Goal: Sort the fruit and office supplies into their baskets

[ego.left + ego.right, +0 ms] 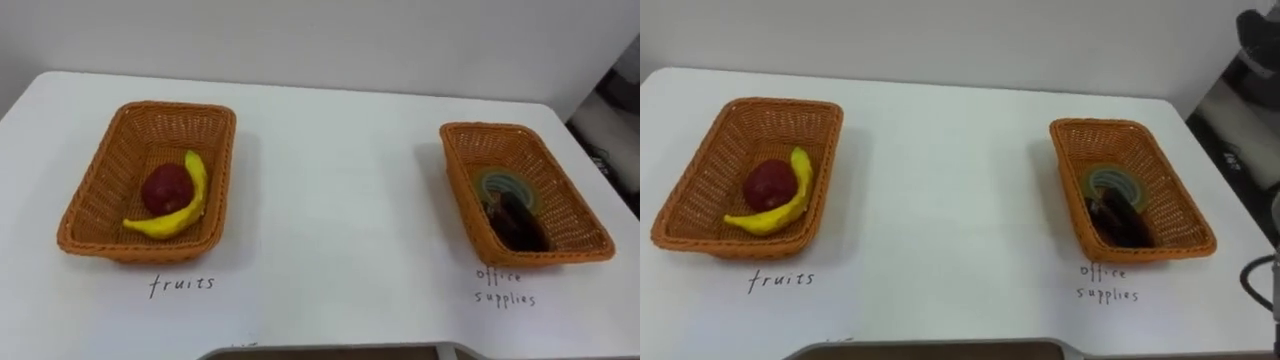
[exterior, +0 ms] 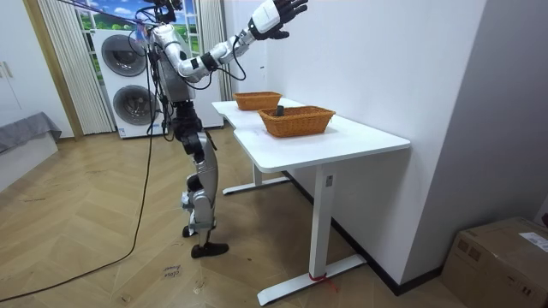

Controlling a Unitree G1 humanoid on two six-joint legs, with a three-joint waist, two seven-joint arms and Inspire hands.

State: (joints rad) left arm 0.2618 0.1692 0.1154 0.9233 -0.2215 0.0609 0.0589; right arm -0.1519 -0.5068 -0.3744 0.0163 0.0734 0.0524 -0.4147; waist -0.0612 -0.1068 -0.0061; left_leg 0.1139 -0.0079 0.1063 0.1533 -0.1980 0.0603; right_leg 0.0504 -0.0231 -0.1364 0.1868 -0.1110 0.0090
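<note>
Two wicker baskets stand on the white table point(image 1: 340, 210). In the left basket point(image 1: 95, 195) a dark red apple point(image 1: 166, 188) lies with a yellow banana point(image 1: 180, 208) curved around it. Inside the right basket point(image 1: 560, 190) are a roll of tape point(image 1: 505, 184) and a dark object point(image 1: 518, 220) lying partly over it. A handwritten label sits in front of each basket. In the room view I stand at the table's long side with my right hand point(image 2: 278, 15) raised high above the table, fingers spread and holding nothing.
A white wall runs close behind the table. The table's right edge point(image 1: 590, 150) drops to the floor just past the right basket. In the room view, stacked washing machines point(image 2: 128, 81) stand behind me and a cardboard box point(image 2: 501, 265) sits on the floor.
</note>
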